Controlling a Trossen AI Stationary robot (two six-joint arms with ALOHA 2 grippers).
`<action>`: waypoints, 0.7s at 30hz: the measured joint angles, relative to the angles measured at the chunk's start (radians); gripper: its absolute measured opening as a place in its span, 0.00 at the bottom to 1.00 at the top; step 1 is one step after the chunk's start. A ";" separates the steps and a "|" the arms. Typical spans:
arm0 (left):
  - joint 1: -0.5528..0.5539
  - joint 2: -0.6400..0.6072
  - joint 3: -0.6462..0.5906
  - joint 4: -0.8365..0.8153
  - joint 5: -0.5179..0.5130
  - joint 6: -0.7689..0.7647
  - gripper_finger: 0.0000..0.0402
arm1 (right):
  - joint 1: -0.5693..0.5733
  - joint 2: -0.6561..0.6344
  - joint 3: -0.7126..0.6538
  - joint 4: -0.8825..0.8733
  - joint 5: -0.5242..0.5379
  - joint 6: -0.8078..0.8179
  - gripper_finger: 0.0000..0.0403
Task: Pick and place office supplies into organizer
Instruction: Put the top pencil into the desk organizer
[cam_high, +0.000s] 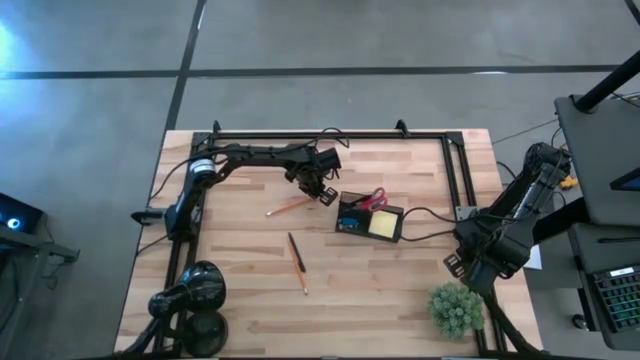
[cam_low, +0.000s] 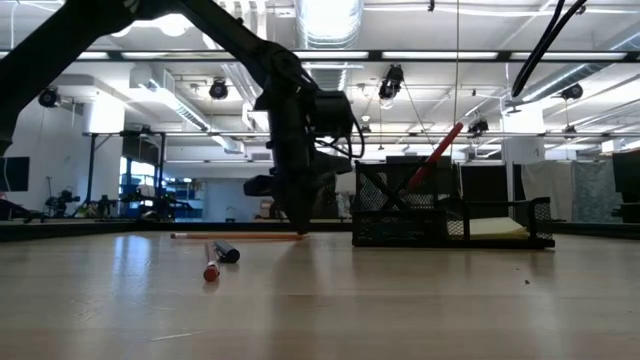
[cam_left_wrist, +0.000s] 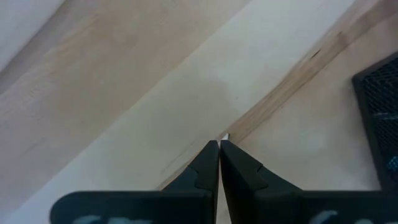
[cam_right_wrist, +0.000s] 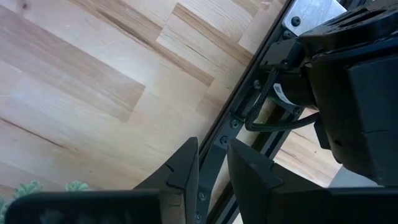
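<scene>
We've got the left gripper (cam_high: 323, 190) down at the table just left of the organizer (cam_high: 369, 217), at the far end of the orange pencil (cam_high: 288, 207). In the left wrist view its fingers (cam_left_wrist: 208, 163) are pressed together, tips meeting over a wood seam w/ only a tiny pale speck between them; we can't tell if that's the pencil tip, so we don't count it as a grasp.

Red-handled scissors (cam_high: 372, 198) and yellow note pad (cam_high: 383, 225) already sit in the organizer. A second pencil (cam_high: 297, 262) lies nearer, mid-table.

To do this pick well, we think: open the jaws first, centre across the pencil shaft, not its tip, come down flat to the wood, then squeeze. Keep clear of the organizer wall.

Right gripper (cam_right_wrist: 211, 163) waits at the table's right edge by the frame rail, fingers slightly apart.
</scene>
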 joint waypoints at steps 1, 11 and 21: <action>0.000 -0.001 -0.006 0.006 0.000 -0.001 0.00 | 0.000 0.000 0.000 0.000 0.000 0.000 0.19; -0.014 -0.006 -0.057 0.051 0.003 -0.027 0.00 | 0.000 -0.001 0.007 -0.005 0.027 0.039 0.19; -0.014 -0.003 -0.062 0.069 0.005 -0.026 0.00 | -0.007 -0.034 0.190 -0.001 0.351 0.076 0.19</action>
